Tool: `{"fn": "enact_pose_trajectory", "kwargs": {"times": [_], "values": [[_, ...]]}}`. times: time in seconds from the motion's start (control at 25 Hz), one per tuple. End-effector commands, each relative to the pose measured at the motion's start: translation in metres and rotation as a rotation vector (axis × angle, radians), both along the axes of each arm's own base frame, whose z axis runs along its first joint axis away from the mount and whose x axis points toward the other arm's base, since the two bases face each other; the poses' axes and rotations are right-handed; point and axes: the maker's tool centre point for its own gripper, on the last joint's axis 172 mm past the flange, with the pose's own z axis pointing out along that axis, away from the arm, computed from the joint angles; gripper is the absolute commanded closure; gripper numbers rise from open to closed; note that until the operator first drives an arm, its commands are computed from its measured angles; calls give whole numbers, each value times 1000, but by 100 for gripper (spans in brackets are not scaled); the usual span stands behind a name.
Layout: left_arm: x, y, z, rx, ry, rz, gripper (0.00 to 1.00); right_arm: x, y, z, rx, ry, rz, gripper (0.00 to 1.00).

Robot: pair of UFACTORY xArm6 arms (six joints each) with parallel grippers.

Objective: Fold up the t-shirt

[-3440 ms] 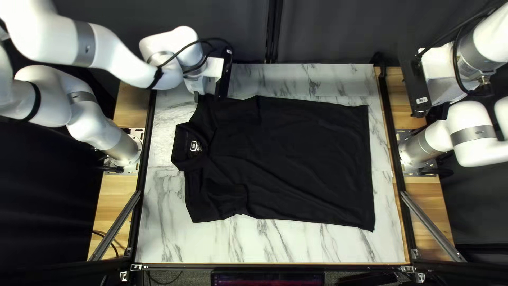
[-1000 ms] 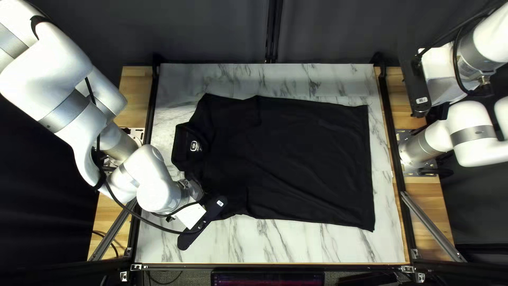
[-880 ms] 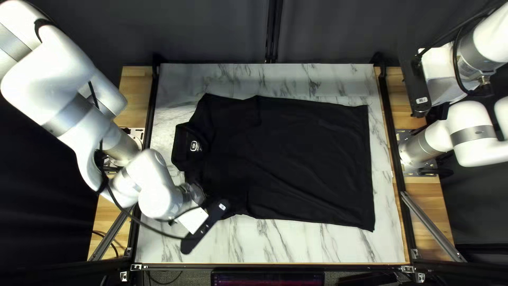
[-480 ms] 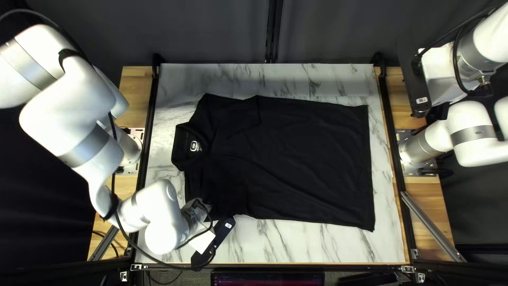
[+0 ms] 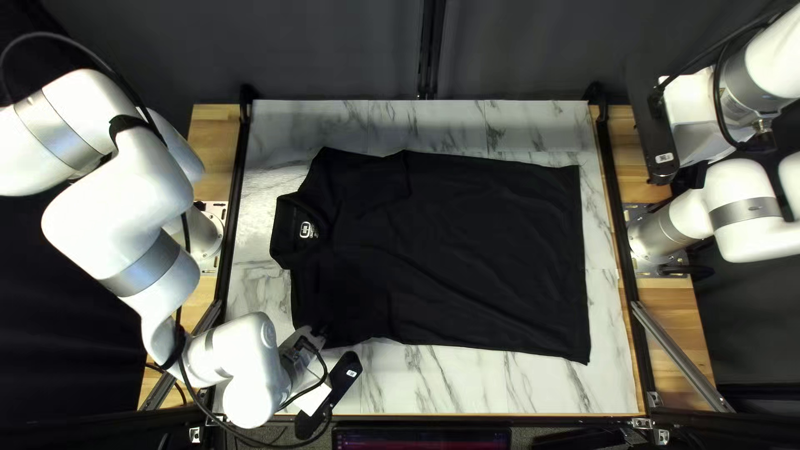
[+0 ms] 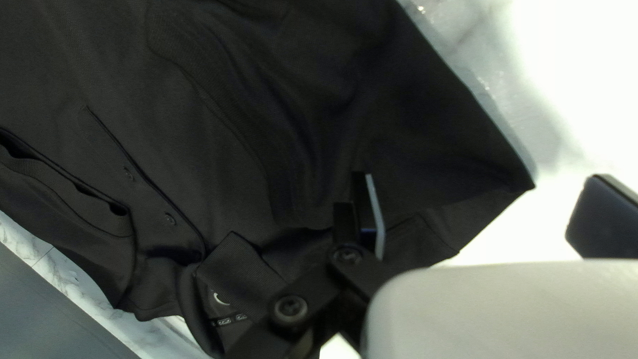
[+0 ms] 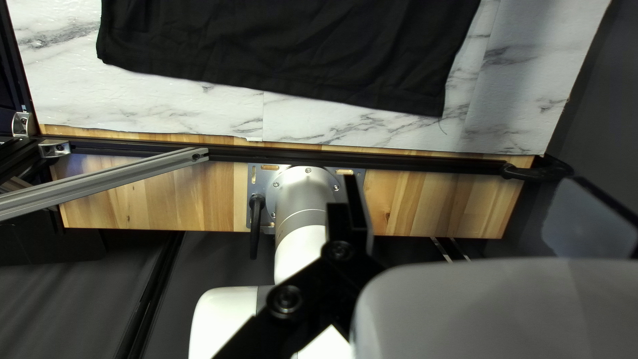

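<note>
The shirt (image 5: 467,250) lies unfolded across the middle of the worktop (image 5: 467,379), buttons (image 6: 170,219) up, its collar (image 5: 287,237) towards the left edge and its hem (image 5: 583,267) towards the right. The left tool (image 6: 483,181) is over the near left corner, fingers apart, with the corner of the near sleeve (image 5: 342,308) between them but not pinched. The right tool (image 7: 465,189) is off the right edge, well clear of the cloth, its fingers apart too.

The first fold is probably the near sleeve, brought inward. The sleeve has two layers, so a shallow bite might lift only the top one and leave the other behind. Closing too high could miss both; how high the tips are I cannot tell. Too low, and they may scrape the worktop. With nothing holding the hem, a sideways pull could skew the whole shirt rather than fold it. The left arm also works close to the near rail (image 5: 517,417), where its loose cable (image 5: 185,233) could catch.
</note>
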Motion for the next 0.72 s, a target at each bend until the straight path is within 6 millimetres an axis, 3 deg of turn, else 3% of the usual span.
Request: {"fn": "enact_pose_trajectory", "kwargs": {"times": [0.04, 0.16, 0.28, 0.32, 0.36, 0.72], "values": [[-2, 3, -3, 2, 1, -10, 2, 0, 0, 0, 0, 0, 0, 0], [-6, 3, -6, 1, 0, -10, 12, 0, 0, 0, 0, 0, 0, 0], [-7, 4, -7, -1, -2, -10, 42, 0, 0, 0, 0, 0, 0, 0], [-7, 5, -7, -2, -3, -10, 78, 0, 0, 0, 0, 0, 0, 0], [-7, 6, -8, -4, -3, -10, 94, 0, 0, 0, 0, 0, 0, 0], [-4, 7, -8, -12, -3, -12, 100, 0, 0, 0, 0, 0, 0, 0]]}}
